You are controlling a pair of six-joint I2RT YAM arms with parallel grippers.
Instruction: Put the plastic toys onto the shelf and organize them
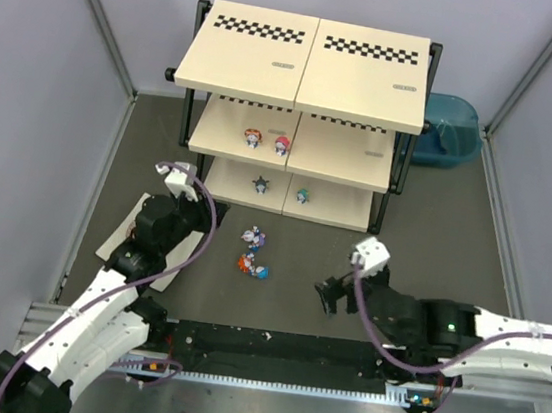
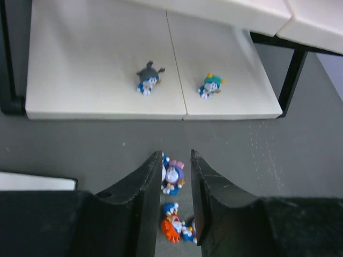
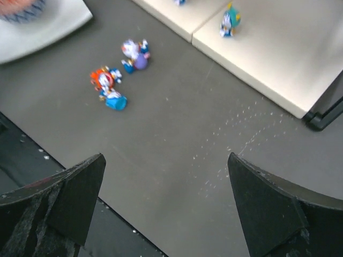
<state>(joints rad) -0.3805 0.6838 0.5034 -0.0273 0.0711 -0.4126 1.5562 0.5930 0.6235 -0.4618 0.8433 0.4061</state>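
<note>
The shelf [image 1: 304,59] stands at the back. Two toys [image 1: 267,142] stand on its middle board; a grey one [image 2: 147,80] and a teal one [image 2: 210,85] are on the bottom board. On the table in front lie a purple-headed toy [image 1: 253,236] and an orange-headed toy [image 1: 252,265] with a blue piece against it. My left gripper [image 2: 176,153] hangs to the left of these two, its jaws a narrow gap apart and holding nothing. My right gripper [image 1: 328,296] is wide open and has nothing in it, high over bare table to the right of the toys.
A blue tub [image 1: 446,132] sits behind the shelf's right end. A white sheet [image 1: 121,238] with an orange-pink disc [image 3: 21,8] lies under my left arm. Grey walls close in the sides. A black rail [image 1: 268,352] runs along the near edge.
</note>
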